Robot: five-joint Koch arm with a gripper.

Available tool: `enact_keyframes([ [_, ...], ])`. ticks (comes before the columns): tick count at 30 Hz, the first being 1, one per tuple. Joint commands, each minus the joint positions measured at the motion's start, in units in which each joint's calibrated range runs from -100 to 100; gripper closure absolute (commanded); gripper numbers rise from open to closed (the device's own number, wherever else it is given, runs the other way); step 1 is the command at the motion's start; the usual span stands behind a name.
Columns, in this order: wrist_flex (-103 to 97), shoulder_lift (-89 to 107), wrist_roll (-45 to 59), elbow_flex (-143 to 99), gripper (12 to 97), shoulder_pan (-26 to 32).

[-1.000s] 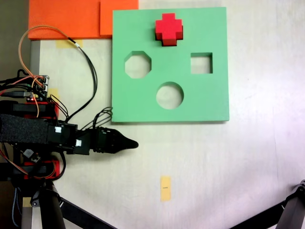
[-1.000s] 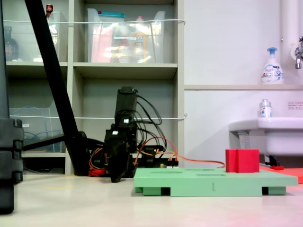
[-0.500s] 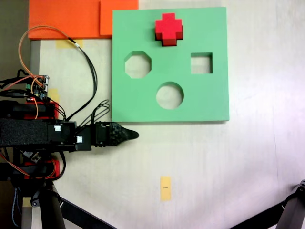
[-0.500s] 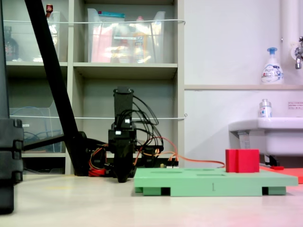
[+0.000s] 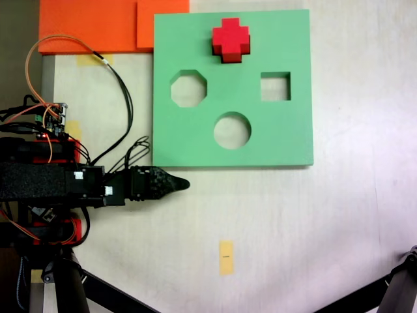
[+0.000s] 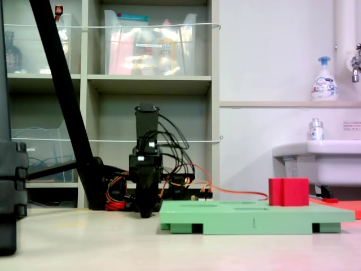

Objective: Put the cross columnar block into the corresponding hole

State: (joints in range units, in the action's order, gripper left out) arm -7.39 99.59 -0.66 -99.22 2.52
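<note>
The red cross columnar block [image 5: 230, 39] stands upright on the green foam board [image 5: 195, 137], near its top edge in a fixed view. Seen from the side, the block [image 6: 288, 192] rises above the right end of the board [image 6: 254, 216]. The plus-shaped hole is hidden beneath the block, and I cannot tell how deep the block sits. My gripper [image 5: 182, 184] is shut with nothing in it. It lies low over the table just off the board's lower left corner, far from the block. It faces the side camera head-on as a narrow gripper [image 6: 145, 212].
The board also has an octagonal cutout [image 5: 189, 89], a square cutout [image 5: 275, 86] and a round cutout [image 5: 232, 130]. An orange foam sheet [image 5: 91, 23] lies at the top left. A yellow tape mark [image 5: 226, 257] is on the table. Tripod legs [image 5: 98, 287] cross the bottom corners.
A second ago the gripper sat slightly lower and looked wider; it has shifted toward the board and turned narrow. It has stayed still for the last half second. The block has not moved.
</note>
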Motion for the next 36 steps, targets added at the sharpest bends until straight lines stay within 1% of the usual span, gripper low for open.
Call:
enact_keyframes([
  [1, 6.1, 0.4, -0.1, -0.8, 62.6, 0.0],
  [9, 6.1, 0.4, -0.2, -0.8, 62.6, -1.0],
  [12, 5.9, 0.4, -0.2, -0.8, 59.1, -0.9],
  [36, 5.9, 0.4, -0.2, -0.8, 59.1, -1.0],
])
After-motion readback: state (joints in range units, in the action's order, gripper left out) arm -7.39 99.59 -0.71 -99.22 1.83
